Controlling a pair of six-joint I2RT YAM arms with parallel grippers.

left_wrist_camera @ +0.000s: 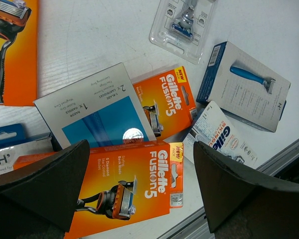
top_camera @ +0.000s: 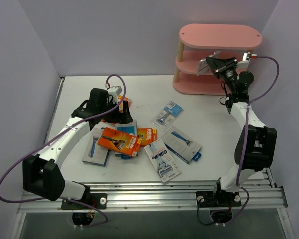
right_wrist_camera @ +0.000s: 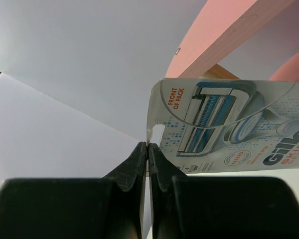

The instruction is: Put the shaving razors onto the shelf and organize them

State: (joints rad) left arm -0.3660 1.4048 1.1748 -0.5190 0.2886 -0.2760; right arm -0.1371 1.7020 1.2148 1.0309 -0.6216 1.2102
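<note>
Overhead view of a white tabletop (top_camera: pixel 209 112) with a pink three-tier shelf (top_camera: pixel 222 36) at its far right corner.

My right tool (top_camera: pixel 213 63) is up at the shelf's middle board. Its jaws are pinched tight on the thin edge of a white-blue razor card (top_camera: pixel 207 61). In the wrist view the card (right_wrist_camera: pixel 229 127) juts sideways from the closed tips, the words "front of pack" readable, with the shelf's pink boards just behind it. I grip it by the bare margin beside its hang hole. I judge this is so the flat body can slide in between the boards without my fingers meeting them. The card looks tilted. Whether it touches the board, I cannot tell.

My left tool (top_camera: pixel 120 110) is well apart from the shelf, off to the shelf's near left. It hovers over the heap of razor packs (top_camera: pixel 134 142) not yet shelved. Its jaws are spread wide and hold nothing. In its wrist view an orange razor box (left_wrist_camera: pixel 134 179) lies directly beneath, between the two fingers, next to a second orange box (left_wrist_camera: pixel 164 99). A blue-grey box (left_wrist_camera: pixel 249 89) and a clear blister card (left_wrist_camera: pixel 182 22) lie on the shelf-ward side of those. The wide spread suits the orange box's breadth, so I judge it the likely next pick.
</note>
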